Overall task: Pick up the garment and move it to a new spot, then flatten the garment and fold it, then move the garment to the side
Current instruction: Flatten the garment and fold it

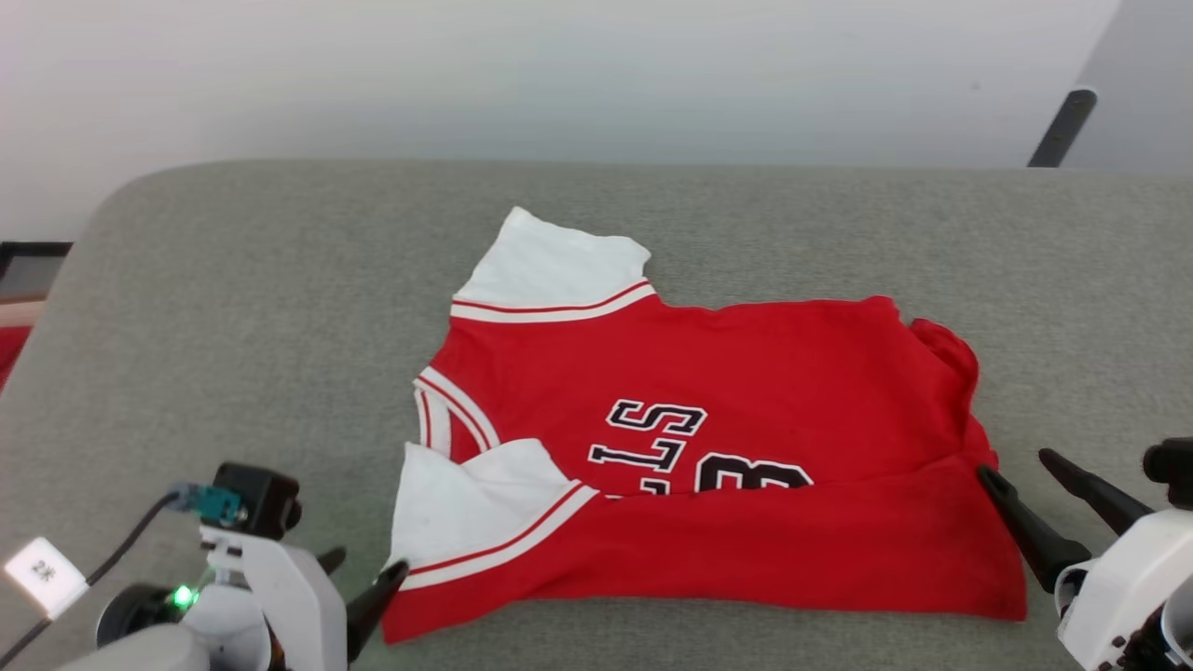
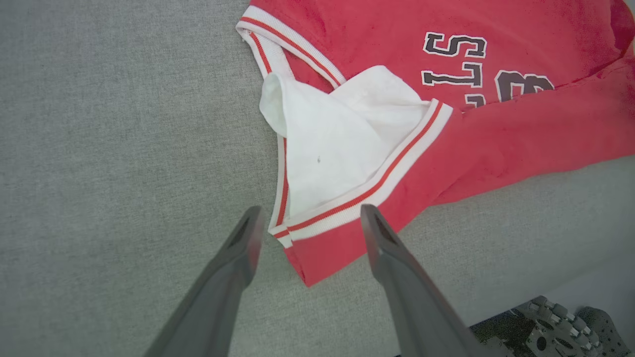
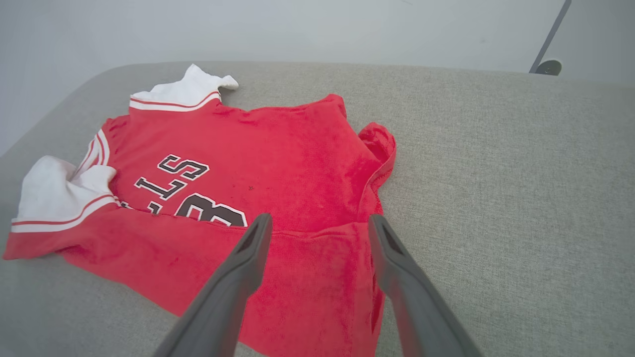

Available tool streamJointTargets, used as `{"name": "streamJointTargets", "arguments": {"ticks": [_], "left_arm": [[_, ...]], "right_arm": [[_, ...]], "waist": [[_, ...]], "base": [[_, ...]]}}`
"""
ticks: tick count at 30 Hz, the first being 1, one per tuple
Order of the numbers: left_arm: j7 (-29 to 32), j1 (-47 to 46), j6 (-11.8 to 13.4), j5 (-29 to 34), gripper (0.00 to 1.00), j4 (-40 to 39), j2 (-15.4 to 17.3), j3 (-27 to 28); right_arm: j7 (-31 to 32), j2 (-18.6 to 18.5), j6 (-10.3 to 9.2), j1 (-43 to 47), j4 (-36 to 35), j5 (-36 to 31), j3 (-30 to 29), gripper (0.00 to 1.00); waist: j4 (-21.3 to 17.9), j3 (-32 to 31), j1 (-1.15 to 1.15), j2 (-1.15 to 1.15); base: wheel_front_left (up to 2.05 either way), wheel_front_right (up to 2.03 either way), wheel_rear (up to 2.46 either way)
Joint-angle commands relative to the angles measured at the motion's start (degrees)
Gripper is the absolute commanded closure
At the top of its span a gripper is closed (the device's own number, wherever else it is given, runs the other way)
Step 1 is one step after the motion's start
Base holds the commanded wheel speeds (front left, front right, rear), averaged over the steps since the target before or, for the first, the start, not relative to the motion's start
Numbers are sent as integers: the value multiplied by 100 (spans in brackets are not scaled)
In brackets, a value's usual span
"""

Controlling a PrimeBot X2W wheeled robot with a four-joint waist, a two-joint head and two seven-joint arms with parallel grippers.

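1. On the grey padded surface, the jersey lies spread, its near edge folded up across the lettering.
2. Left end effector at the jersey's near-left corner and right end effector at its near-right corner both stand wide open, gripping nothing.
3. Likely next fold: pinch both layers at matching corners, lift evenly, lay the edge square with the jersey's far edge.

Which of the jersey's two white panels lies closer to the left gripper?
The crumpled white panel at the front corner of the jersey, beside the left gripper; the other white panel lies flat at the far edge.
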Motion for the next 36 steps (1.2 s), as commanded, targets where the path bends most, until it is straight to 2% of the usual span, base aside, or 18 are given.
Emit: {"name": "streamJointTargets", "arguments": {"ticks": [1, 7, 14, 26, 27, 29, 36], "left_arm": [[44, 132, 55, -120, 0, -2, 30, 0], [121, 308, 19, -365, 0, 288, 53, -6], [175, 420, -191, -599, 0, 752, -84, -11], [429, 362, -524, -758, 0, 1539, -664, -101], [451, 365, -564, -786, 52, 1567, -721, -111], [490, 386, -620, -861, 100, 1622, -818, -98], [537, 279, -673, -744, 100, 1656, -877, -137]], "right_arm": [[-40, 75, -6, 123, -121, -43, -109, 0], [72, 325, -6, 353, -468, -185, -344, 0], [201, 512, -6, 567, -701, -217, -570, 0], [483, 742, -6, 770, -870, -185, -743, 0], [518, 762, -5, 774, -865, -161, -749, 0], [632, 770, -5, 792, -845, -153, -755, 0], [1309, 730, -5, 774, -775, -206, -810, 0]], "waist": [[-124, 10, 0, 0], [-405, 106, 0, 0], [-650, 232, 0, 0], [-805, 405, 0, 0], [-804, 413, 0, 0], [-792, 422, 0, 0], [-688, 454, 0, 0]], "base": [[0, 0, 0], [0, 0, 0], [0, 0, 0], [0, 0, 0], [0, 0, 0], [0, 0, 0], [0, 0, 0]]}}
